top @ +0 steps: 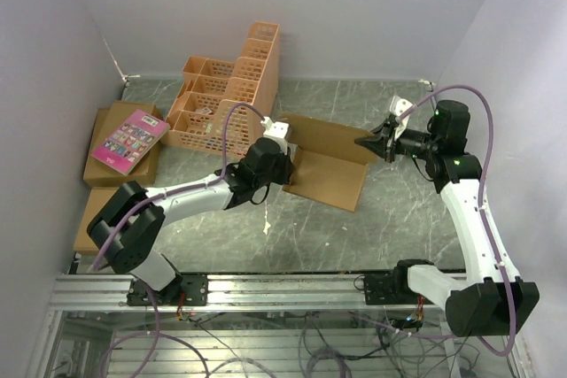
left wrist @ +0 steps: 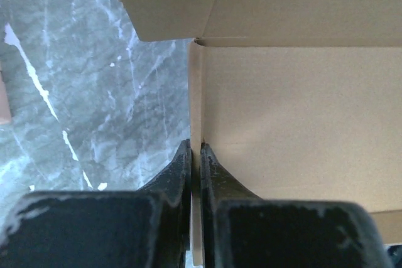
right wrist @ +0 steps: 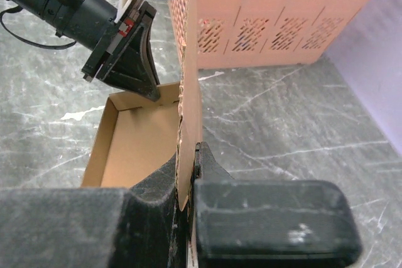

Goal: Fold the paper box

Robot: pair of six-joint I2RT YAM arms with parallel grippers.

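Paper box mid-fold, left wall and raised far flap pinched

Box is held above mid tabletop, just near of the orange crate; left end effector clamped narrow on the box's left wall; right end effector clamped narrow on the far flap's right end; base is flat; far flap held at the corner; near panel looks unfolded; judged about halfway, with ends and corners left to tuck.

The paper box is held above the bench, the left gripper at its left wall, the right gripper at the far flap's right end. A crate stands behind-left; farther left, a book lies on cartons.
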